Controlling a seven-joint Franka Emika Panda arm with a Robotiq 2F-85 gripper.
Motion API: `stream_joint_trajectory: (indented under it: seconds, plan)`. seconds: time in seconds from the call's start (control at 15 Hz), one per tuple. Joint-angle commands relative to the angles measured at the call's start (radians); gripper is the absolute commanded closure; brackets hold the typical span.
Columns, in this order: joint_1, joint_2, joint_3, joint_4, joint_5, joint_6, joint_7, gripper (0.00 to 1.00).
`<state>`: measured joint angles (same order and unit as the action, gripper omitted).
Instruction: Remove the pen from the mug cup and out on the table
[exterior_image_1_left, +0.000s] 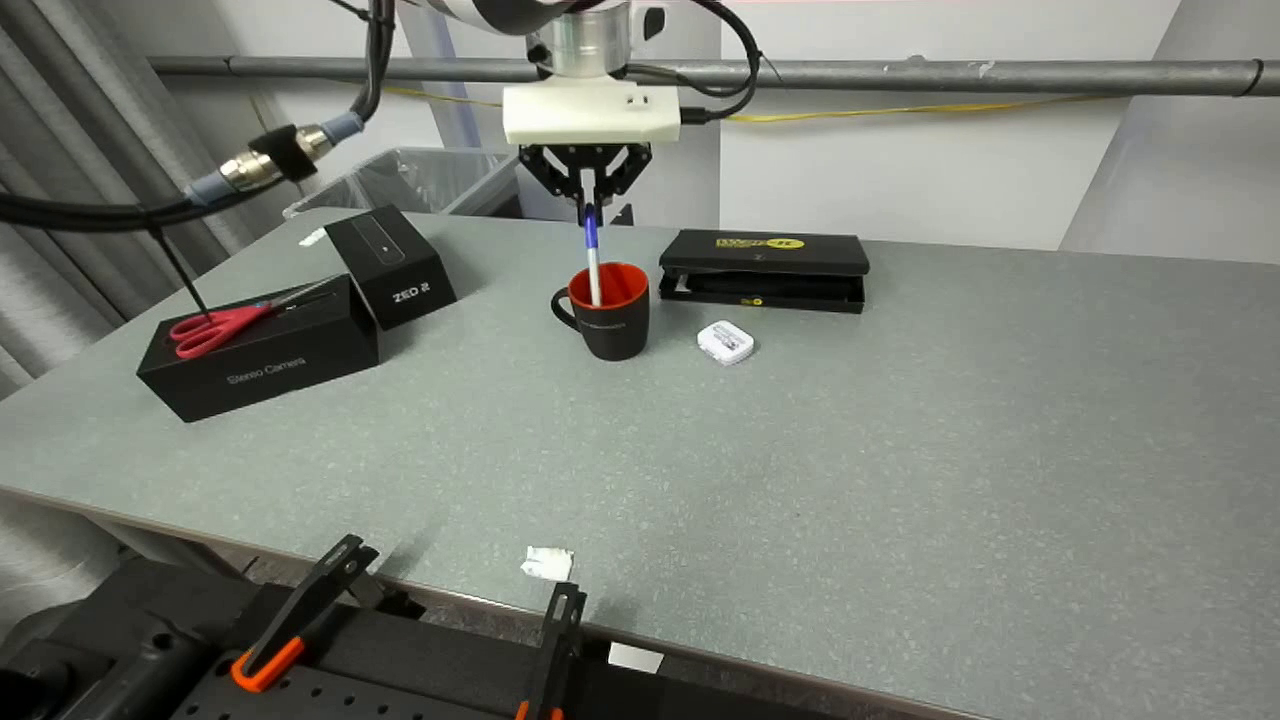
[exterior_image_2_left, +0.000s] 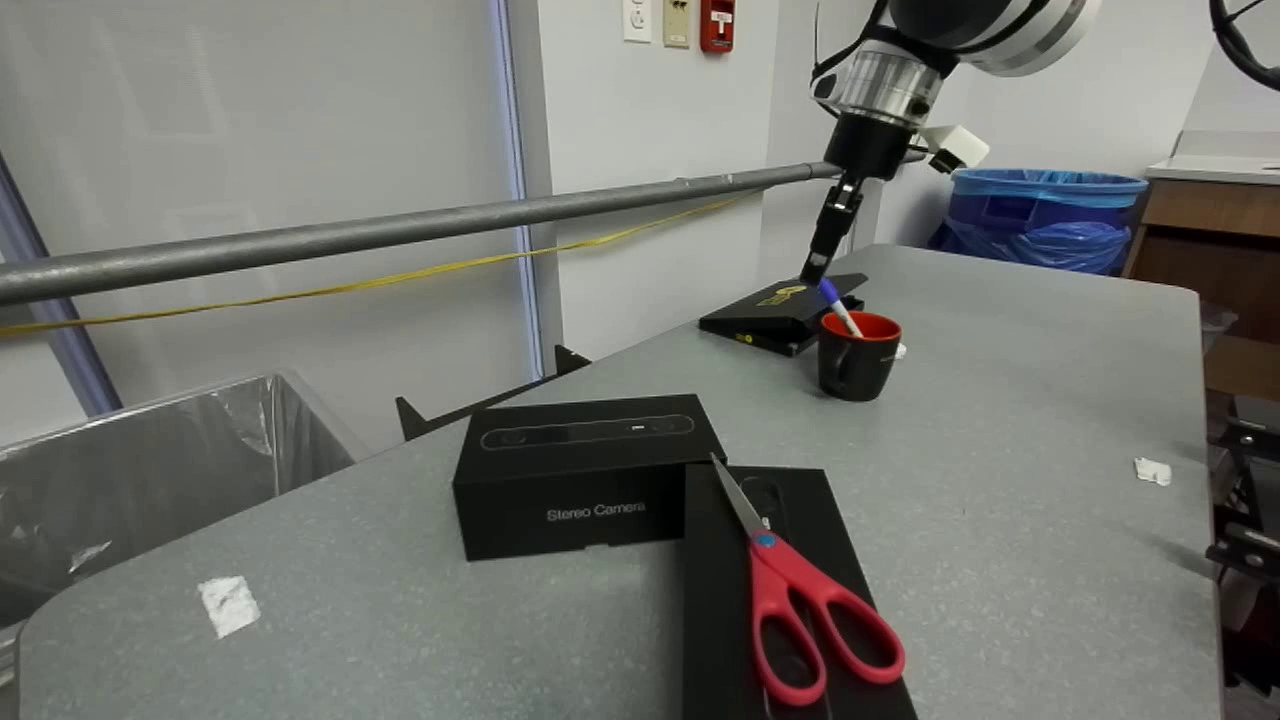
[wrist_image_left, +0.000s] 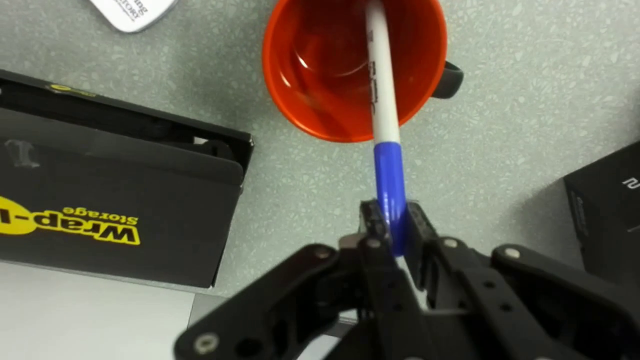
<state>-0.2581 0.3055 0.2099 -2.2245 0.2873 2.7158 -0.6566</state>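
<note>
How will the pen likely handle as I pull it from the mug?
The pen looks slim and straight, so probably light and stiff. The fingers grip only its blue end, so it may pivot if it catches the mug. Its barrel looks round, so it could roll on the table.

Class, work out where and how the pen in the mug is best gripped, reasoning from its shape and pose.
Probably grip the pen by its blue end, from above, closing across its width, as the hand does now. The pen is slim and leans, that end clear above the mug, while the white end is down inside, likely harder to reach.
</note>
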Motion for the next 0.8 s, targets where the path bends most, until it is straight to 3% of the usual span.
stream_joint_trajectory:
  seconds: [0.0,0.33,0.6,0.73]
  plan:
    - [0.001,-0.187,0.017,-0.128,0.089,0.003,-0.056,0.98]
    - [0.110,-0.372,-0.047,-0.211,0.163,-0.106,-0.069,0.98]
    - [0.219,-0.292,-0.087,-0.190,0.145,-0.220,-0.047,0.98]
    - [0.248,-0.206,-0.086,-0.179,0.100,-0.213,-0.008,0.98]
